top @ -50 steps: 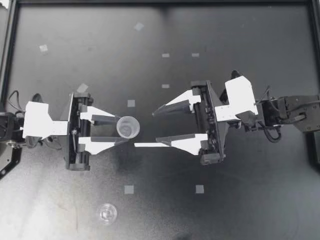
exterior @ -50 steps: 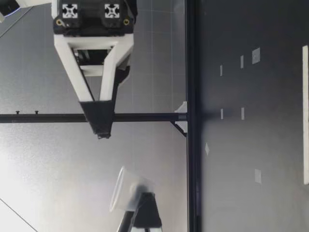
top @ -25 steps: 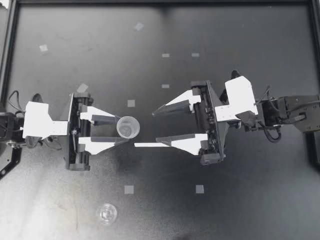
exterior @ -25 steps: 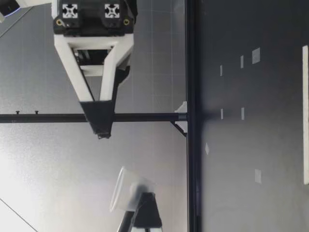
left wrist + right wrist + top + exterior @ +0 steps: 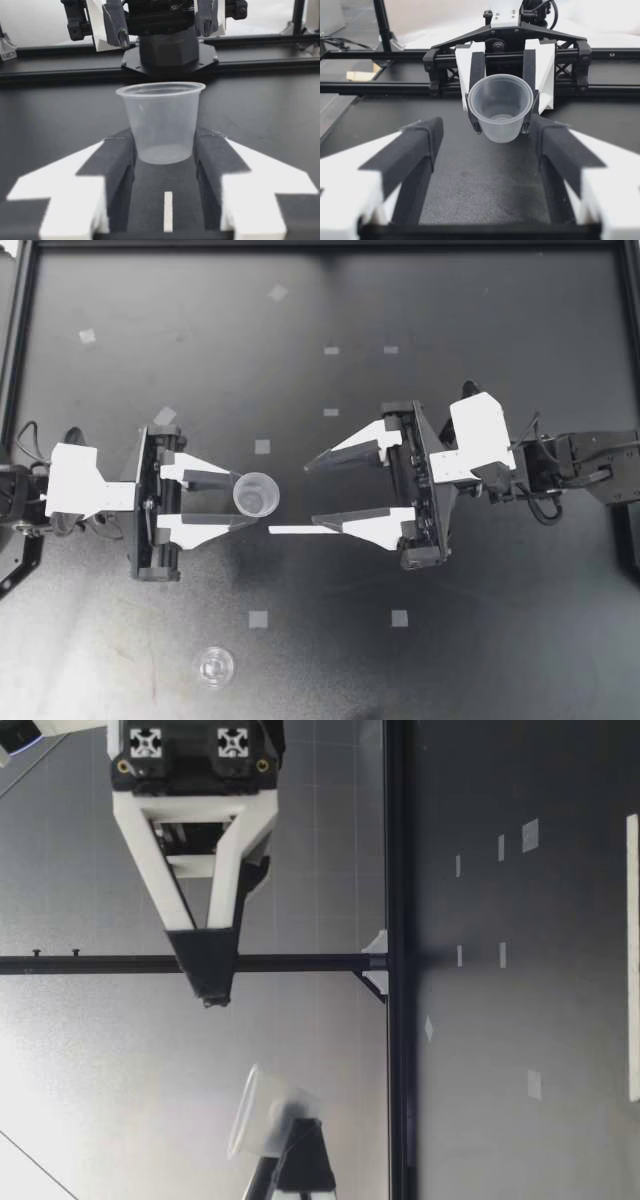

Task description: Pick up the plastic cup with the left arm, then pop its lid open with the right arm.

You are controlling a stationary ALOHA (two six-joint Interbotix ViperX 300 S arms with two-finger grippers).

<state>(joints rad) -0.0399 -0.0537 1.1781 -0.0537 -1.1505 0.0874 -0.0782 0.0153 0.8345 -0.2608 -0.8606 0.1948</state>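
Observation:
My left gripper [image 5: 244, 501] is shut on a small clear plastic cup [image 5: 256, 493] and holds it upright in the air, its fingers gripping the lower part from two sides. The cup [image 5: 161, 122] looks empty between the dark pads. My right gripper [image 5: 312, 494] faces it from a short way off, open wide, with nothing between its fingers. From the right wrist the cup [image 5: 501, 107] hangs ahead of my right gripper [image 5: 490, 136], beyond its fingertips. At table height the cup [image 5: 262, 1113] and my right gripper [image 5: 208, 982] both hover well above the table.
A second small clear round thing [image 5: 213, 667] lies on the black table near the front edge, on the left arm's side. A white strip [image 5: 298, 530] lies on the table between the grippers. Several small tape squares [image 5: 258, 619] dot the surface. A black frame rail [image 5: 320, 245] borders the table.

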